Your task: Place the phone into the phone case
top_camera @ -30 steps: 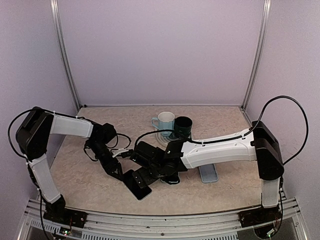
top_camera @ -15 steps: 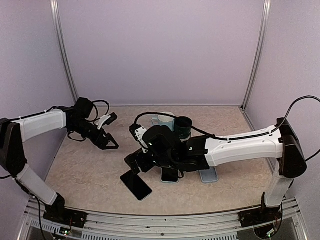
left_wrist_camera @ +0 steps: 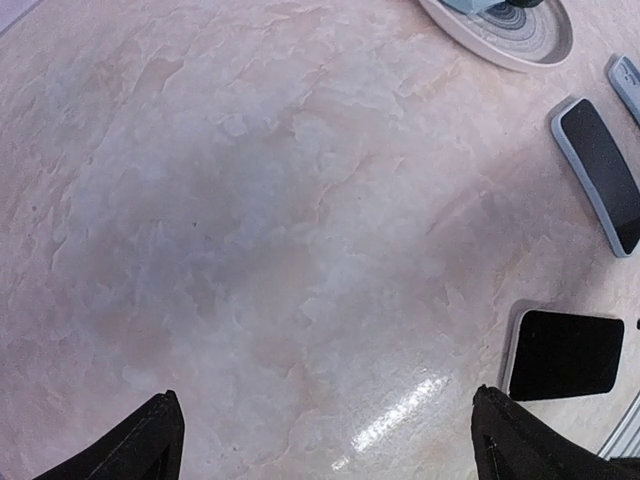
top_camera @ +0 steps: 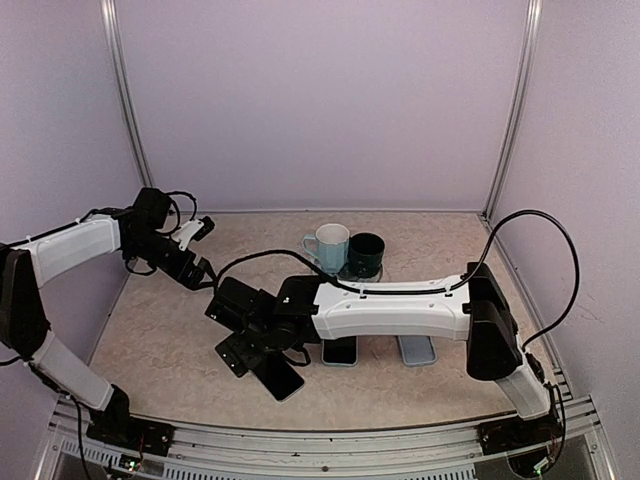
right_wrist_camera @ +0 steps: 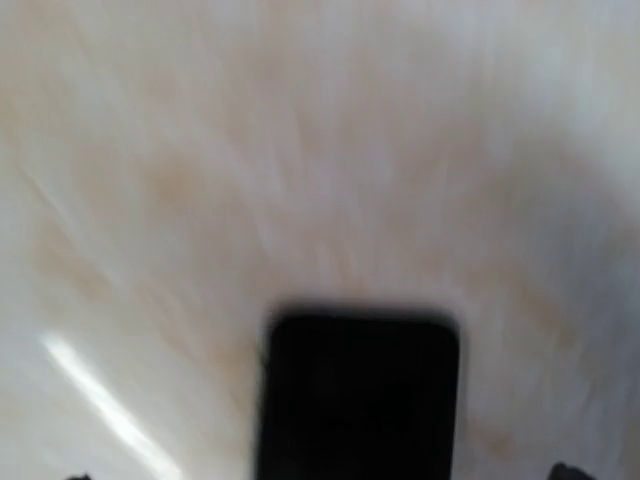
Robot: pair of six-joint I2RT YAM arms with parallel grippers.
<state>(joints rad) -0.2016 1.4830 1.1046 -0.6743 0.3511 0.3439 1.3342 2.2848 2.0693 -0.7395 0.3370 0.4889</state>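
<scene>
The black phone (top_camera: pixel 279 377) lies flat near the table's front; it also shows as a dark slab (left_wrist_camera: pixel 565 353) and as a blurred black shape (right_wrist_camera: pixel 358 400). My right gripper (top_camera: pixel 243 356) hangs open just over its left end, touching nothing. A pale blue phone case (top_camera: pixel 415 348) lies to the right, its edge showing in the left wrist view (left_wrist_camera: pixel 626 78). Between them lies a dark slab in a blue-grey rim (top_camera: pixel 340 351) (left_wrist_camera: pixel 598 172). My left gripper (top_camera: pixel 205 252) (left_wrist_camera: pixel 325 440) is open and empty at the back left, above bare table.
A light blue mug (top_camera: pixel 328 243) and a dark green mug (top_camera: pixel 366 252) stand on a striped plate (left_wrist_camera: pixel 500 35) at the back centre. The right arm stretches across the middle of the table. Walls close in the left, back and right sides.
My left gripper opened, let go by the phone and drew back to the far left. The right arm swung left, bringing its gripper over the phone. The phone stayed put.
</scene>
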